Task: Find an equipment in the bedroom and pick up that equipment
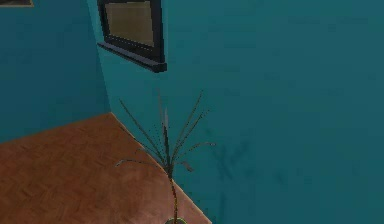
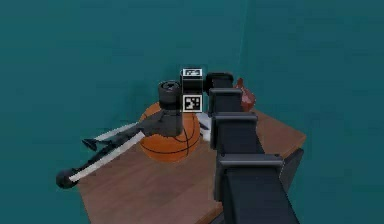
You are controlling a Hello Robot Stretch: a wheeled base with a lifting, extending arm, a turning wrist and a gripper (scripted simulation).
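Observation:
In the arm side view an orange basketball (image 2: pixel 172 138) lies on a brown wooden table (image 2: pixel 130 192). My gripper's two open grey fingers with dark tips reach out left of the ball. My arm reaches out over the table, and the gripper (image 2: pixel 166 116) stands at the ball, just left of the two white marker squares. The ball lies behind the gripper's wrist end, and there is nothing between the fingertips.
A small reddish-brown thing (image 2: pixel 247 97) sits on the table behind the arm, by the teal wall. In the forward view a thin spiky plant (image 1: pixel 172 150) stands on wooden floor (image 1: pixel 70 170) against a teal wall, under a dark-framed window (image 1: pixel 132 30).

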